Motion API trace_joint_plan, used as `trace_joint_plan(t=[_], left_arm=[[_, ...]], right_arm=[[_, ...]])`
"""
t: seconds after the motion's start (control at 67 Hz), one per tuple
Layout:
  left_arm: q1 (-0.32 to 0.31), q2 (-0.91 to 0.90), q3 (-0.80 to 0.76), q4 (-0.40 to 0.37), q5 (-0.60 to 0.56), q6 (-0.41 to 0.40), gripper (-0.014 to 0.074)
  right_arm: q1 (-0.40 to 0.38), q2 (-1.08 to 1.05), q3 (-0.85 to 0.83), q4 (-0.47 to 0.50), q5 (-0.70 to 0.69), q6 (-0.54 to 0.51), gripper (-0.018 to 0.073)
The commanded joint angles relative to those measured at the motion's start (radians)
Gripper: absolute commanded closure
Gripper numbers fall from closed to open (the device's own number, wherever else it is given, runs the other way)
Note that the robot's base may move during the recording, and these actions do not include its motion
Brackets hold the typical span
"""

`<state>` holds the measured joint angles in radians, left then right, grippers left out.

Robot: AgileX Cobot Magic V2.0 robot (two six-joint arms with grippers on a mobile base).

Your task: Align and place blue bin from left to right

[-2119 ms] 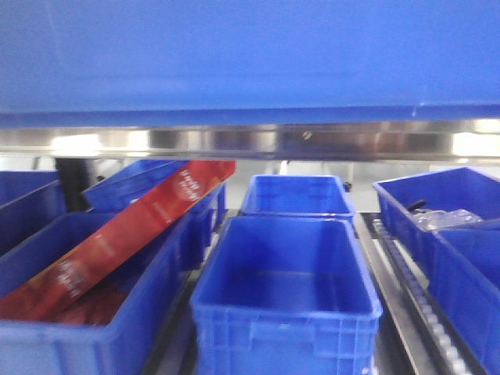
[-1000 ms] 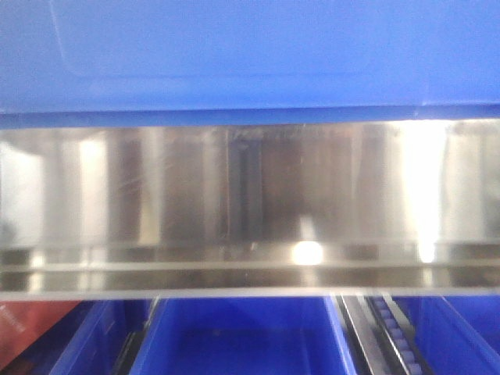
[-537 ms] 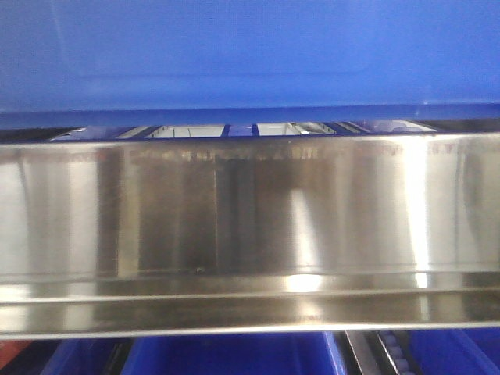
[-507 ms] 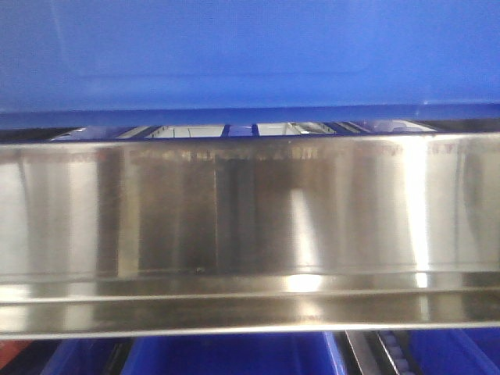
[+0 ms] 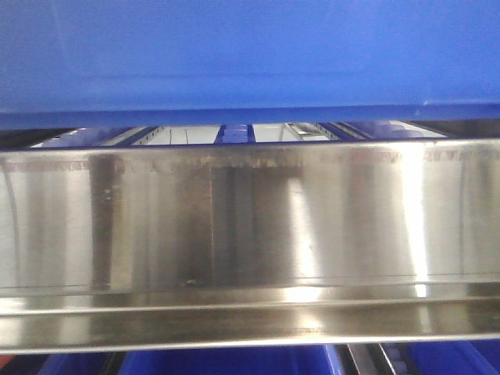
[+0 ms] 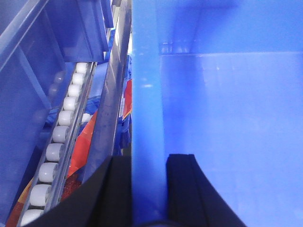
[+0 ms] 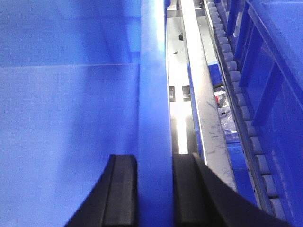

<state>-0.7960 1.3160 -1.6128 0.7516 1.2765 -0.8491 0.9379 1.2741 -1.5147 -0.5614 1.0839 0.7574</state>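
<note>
Shiny steel beam (image 5: 250, 234) — white roller tracks (image 6: 56, 144) beside.

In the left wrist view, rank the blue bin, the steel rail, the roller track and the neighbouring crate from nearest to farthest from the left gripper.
1. The blue bin: its wall is held between the fingers of the left gripper.
2. The steel rail: just left of that wall.
3. The roller track: left of the rail.
4. The neighbouring crate: far left edge.
</note>
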Motion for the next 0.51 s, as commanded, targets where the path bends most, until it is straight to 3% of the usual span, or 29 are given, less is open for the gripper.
trace_joint_plan(t=[0.0, 0.493], left_arm=[[-0.014, -0.005, -0.018, 0.002, -0.101, 0.0, 0.0707], [-0.014, -0.005, -0.018, -0.008, -0.101, 0.0, 0.0707]], right_arm=[[0.011, -0.008, -0.019, -0.004, -0.135, -0.008, 0.064], [0.011, -0.008, -0.019, -0.004, -0.132, -0.008, 0.064]])
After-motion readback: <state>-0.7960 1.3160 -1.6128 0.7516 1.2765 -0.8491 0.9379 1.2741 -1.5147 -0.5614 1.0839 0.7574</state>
